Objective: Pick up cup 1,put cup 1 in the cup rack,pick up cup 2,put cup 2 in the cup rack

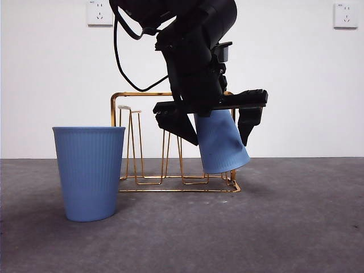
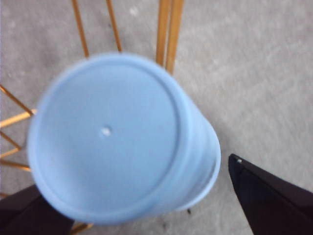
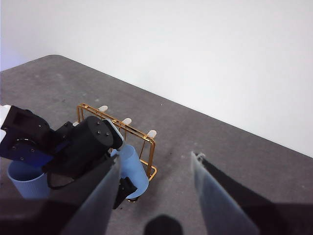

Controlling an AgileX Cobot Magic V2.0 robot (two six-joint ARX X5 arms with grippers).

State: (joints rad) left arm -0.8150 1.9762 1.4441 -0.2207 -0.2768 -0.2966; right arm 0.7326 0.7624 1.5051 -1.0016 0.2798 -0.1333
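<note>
1. Front view: a pale blue ribbed plastic cup (image 1: 220,142) hangs upside down and tilted over the gold-coloured thin wire cup rack (image 1: 170,139), mouth low at about 5 o'clock from the gripper, at the rack's end. The left gripper (image 1: 218,129) has its two black jaws spread wide — one on each side of the cup's base, neither clearly pressing it. I judge the cup is resting on a peg and not held, though the peg itself is hidden. A second blue ribbed plastic cup (image 1: 89,172) stands upright on the grey table (image 1: 296,227), at 8 o'clock from the rack, just beside it.

2. Left wrist view: the inverted cup's flat base fills the frame, blurred; rack wires show past it. The jaw tips sit well apart, clear of the cup wall.

3. Right wrist view: the right gripper (image 3: 156,181) is raised high, waiting, jaws parted and empty, looking down on the rack and the left arm.

4. Handling, as a judgement: the cups look light, thin-walled and slightly flexible, with ribs giving some purchase — grip across the wall near the base or rim, gently. The left arm reaches steeply down, wrist bent.
</note>
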